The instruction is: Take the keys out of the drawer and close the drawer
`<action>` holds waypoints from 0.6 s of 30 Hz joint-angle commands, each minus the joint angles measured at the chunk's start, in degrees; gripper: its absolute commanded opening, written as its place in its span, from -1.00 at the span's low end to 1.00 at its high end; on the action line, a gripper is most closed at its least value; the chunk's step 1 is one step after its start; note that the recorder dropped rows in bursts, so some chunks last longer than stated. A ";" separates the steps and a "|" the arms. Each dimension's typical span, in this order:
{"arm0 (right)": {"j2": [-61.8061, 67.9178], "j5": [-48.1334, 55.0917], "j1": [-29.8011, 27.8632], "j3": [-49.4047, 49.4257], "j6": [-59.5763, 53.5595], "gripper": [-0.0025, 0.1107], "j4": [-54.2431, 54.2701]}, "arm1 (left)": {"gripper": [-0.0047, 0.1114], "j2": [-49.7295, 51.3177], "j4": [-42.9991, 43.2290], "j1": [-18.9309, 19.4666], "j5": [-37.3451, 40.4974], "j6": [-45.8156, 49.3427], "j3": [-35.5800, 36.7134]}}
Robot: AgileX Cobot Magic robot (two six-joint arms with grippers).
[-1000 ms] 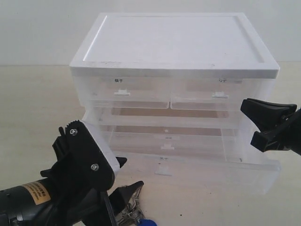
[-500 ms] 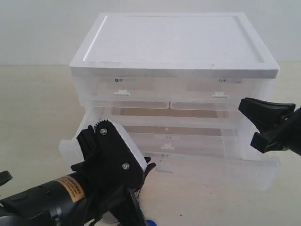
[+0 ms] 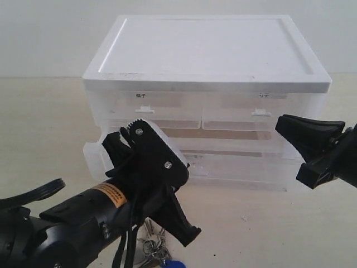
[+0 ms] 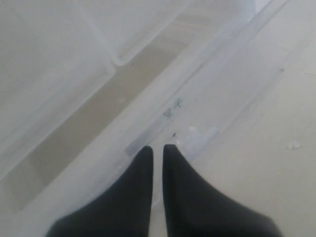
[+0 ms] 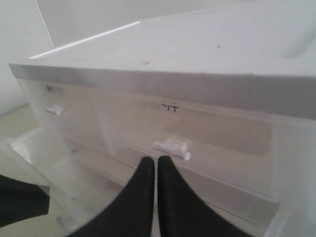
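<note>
Clear drawer unit [image 3: 206, 50] on a pale counter [image 3: 268, 234]. Keys [image 3: 152, 245] lying on the counter in front of it, outside the drawer [image 3: 240, 173], blue fob [image 3: 174, 266] at the frame's edge, half under the left arm [image 3: 83, 223]. Left hand [image 4: 157, 148] clenched on nothing, tips at the drawer front, which seems almost pushed in. Right hand [image 5: 156, 159] clenched, empty, near the unit's right side.

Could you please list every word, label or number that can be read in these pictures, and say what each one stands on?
Nothing reads with certainty.
Upper left drawer label: small black characters, too small to read.
Upper right drawer label: black handwritten characters, not legible.
Yellow sticker on the left arm: black print, blurred.
Drawer front in the left wrist view: a handwritten mark above the handle, blurred.
</note>
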 commanded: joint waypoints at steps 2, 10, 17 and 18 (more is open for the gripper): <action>0.22 -0.87 -0.13 -0.19 -0.13 -0.96 -0.36 | -0.84 0.04 2.41 0.36 -4.75 -5.63 -0.35; 0.22 -0.87 -0.13 -0.19 0.02 -0.96 -1.07 | -0.84 0.39 6.38 0.38 -2.65 -9.53 -0.35; 0.22 -0.87 -0.13 -0.19 0.02 -0.96 -1.04 | -0.84 1.82 6.38 0.38 2.54 -9.36 -0.24; 0.22 -0.87 -0.13 -0.19 0.02 -0.96 -1.04 | -0.84 2.55 6.38 0.38 2.40 -9.36 -0.24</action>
